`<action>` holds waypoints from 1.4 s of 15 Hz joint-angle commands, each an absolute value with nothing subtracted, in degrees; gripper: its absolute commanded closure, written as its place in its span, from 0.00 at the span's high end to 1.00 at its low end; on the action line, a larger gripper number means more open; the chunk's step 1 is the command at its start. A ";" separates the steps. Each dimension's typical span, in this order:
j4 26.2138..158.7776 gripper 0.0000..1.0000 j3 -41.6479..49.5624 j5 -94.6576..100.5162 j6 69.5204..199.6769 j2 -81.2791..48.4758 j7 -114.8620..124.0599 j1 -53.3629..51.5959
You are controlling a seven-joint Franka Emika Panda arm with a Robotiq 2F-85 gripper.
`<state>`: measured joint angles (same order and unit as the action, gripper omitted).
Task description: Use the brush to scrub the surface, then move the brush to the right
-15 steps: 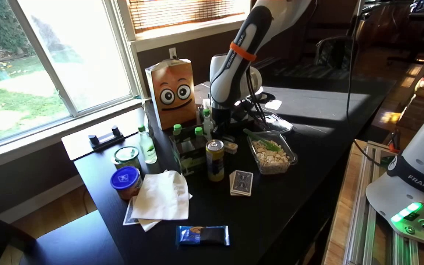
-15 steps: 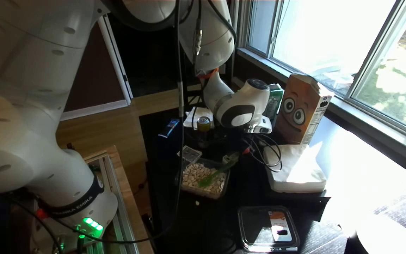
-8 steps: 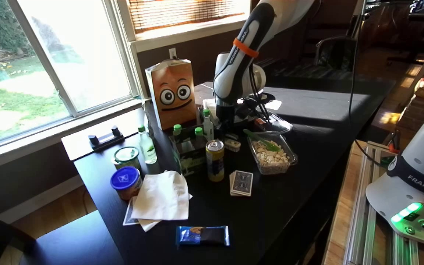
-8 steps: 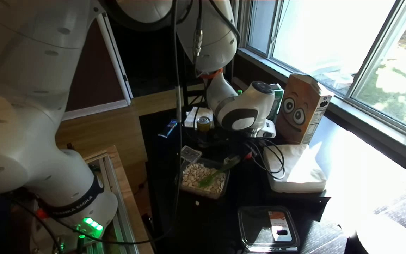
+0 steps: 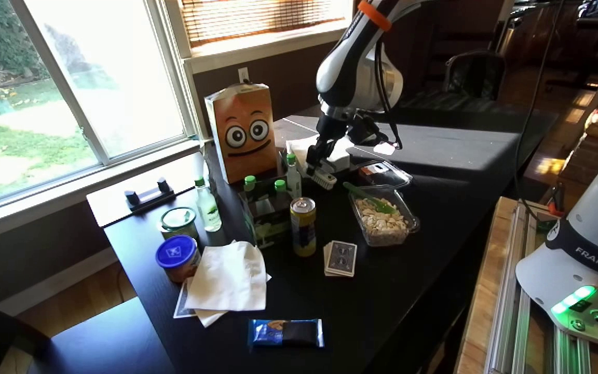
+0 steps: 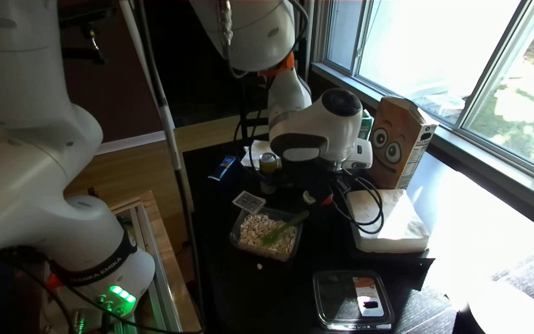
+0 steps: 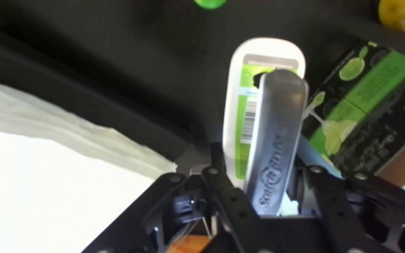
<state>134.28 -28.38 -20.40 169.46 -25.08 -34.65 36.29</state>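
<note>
The white brush (image 5: 324, 179) is held by my gripper (image 5: 315, 160), tilted and seemingly above the glossy black tabletop (image 5: 382, 291). In the wrist view, the brush (image 7: 276, 140) shows its grey handle and a green label on its white base, between the two fingers of my gripper (image 7: 257, 158). In an exterior view, a pale end of the brush (image 6: 309, 198) shows below the arm, while the fingers are mostly hidden in shadow. The tabletop also shows in that view (image 6: 257, 297).
A clear tub of pale chips (image 5: 382, 221) with a green scoop stands near the brush. A yellow can (image 5: 304, 228), green-capped bottles in a carrier (image 5: 268, 223), a white napkin stack (image 6: 390, 241) and an orange box (image 5: 247, 130) surround it. Cards (image 5: 341, 258) lie in front.
The arm has risen and my gripper has tilted. The brush has gone up with it, away from its lower place beside the can, toward the napkin stack.
</note>
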 commanded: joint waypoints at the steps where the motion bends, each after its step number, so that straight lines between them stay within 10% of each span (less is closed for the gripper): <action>1: 140.28 0.16 -37.75 -28.74 177.56 -18.26 -38.29 46.44; 14: 151.45 0.16 -20.24 -33.29 190.90 -9.34 -27.90 44.59; 15: 152.11 0.41 -19.19 -33.45 191.29 -9.47 -27.90 44.18; 17: 151.94 0.41 -19.55 -33.42 191.28 -9.61 -27.90 44.29; 18: 151.85 0.16 -19.76 -33.42 191.28 -9.61 -27.90 44.24; 21: 150.58 0.16 -5.30 -34.22 193.22 -14.81 -29.81 36.43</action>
